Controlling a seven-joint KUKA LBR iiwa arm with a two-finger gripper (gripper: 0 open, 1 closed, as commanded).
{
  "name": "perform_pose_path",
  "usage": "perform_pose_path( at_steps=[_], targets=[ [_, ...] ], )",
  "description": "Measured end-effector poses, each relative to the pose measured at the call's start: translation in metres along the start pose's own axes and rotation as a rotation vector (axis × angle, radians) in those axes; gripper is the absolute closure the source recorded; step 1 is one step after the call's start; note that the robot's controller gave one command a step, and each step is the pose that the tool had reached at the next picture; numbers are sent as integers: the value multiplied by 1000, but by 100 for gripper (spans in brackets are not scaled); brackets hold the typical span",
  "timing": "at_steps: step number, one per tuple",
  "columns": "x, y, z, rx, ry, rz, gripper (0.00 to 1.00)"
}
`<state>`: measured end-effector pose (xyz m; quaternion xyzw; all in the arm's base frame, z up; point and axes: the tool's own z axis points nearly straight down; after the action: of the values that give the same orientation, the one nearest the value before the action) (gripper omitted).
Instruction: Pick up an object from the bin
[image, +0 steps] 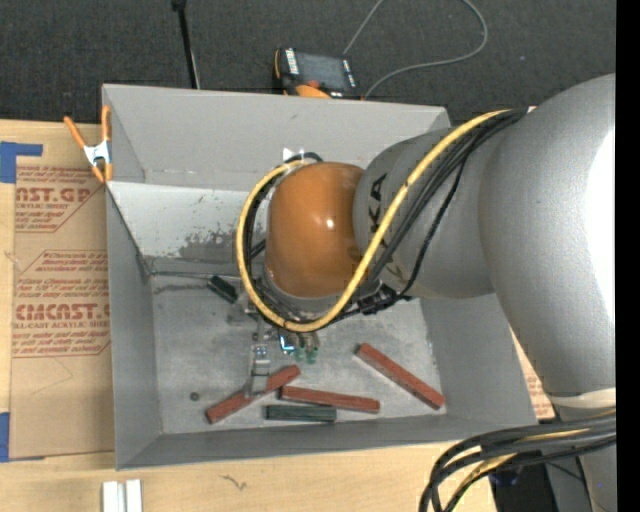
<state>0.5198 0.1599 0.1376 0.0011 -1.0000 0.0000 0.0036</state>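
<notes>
The gripper (262, 370) hung below a glossy orange dome (310, 230) ringed by yellow cable, low over the scuffed, dull floor of the grey sheet-metal bin (180, 340). Whether the claw stood wide or narrow could not be told. Its tip sat over the middle of a flat reddish-brown stick (240, 400) near the front wall, its long axis running lower left to upper right. A second reddish-brown stick (335, 401) and a dark green bar (300, 412) lay just beside it.
</notes>
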Motion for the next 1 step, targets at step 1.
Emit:
perform_pose_path(
  at_steps=[1],
  targets=[
    [30, -31, 72, 1, -3, -21, 0]
  ],
)
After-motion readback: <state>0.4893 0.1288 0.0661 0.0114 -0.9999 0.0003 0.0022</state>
